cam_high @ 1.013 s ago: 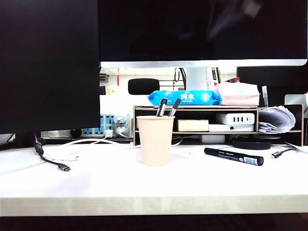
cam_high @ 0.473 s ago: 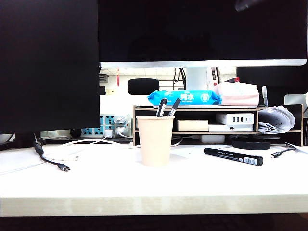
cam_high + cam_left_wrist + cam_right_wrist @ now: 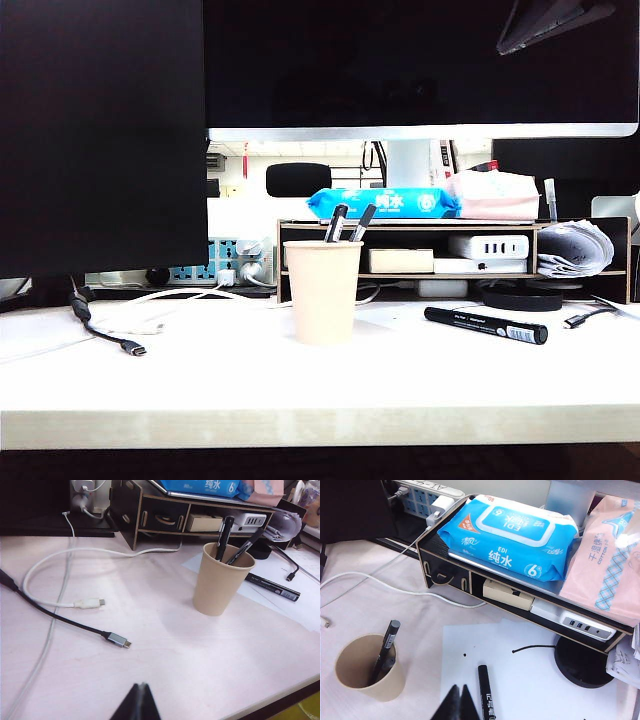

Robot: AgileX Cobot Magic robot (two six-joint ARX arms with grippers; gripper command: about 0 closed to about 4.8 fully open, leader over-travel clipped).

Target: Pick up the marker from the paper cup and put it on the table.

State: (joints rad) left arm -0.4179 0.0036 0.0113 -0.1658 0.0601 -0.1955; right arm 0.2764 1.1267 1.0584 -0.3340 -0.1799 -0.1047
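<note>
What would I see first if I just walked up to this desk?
Probably the paper cup mid-table with two pens poking out, and the black marker lying flat on the table to its right. Behind, a bright blue wipes pack tops the shelf; the right pincer hangs shut above the marker.

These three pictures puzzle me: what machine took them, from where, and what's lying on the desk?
A two-armed robot, with a camera on each wrist and one facing the table. In the front view the right arm shows only at the top corner.

The left wrist view looks down from low over the table; the dark wedge at its edge is the left hand, shut and empty. The right wrist view looks down from higher up; its right hand is shut and empty too.

On the table stands a paper cup with two pens in it. Beside it, on a white sheet, lies a black marker. Loose cables lie on the other side. Behind is a small shelf with a blue wet-wipes pack on top.
</note>
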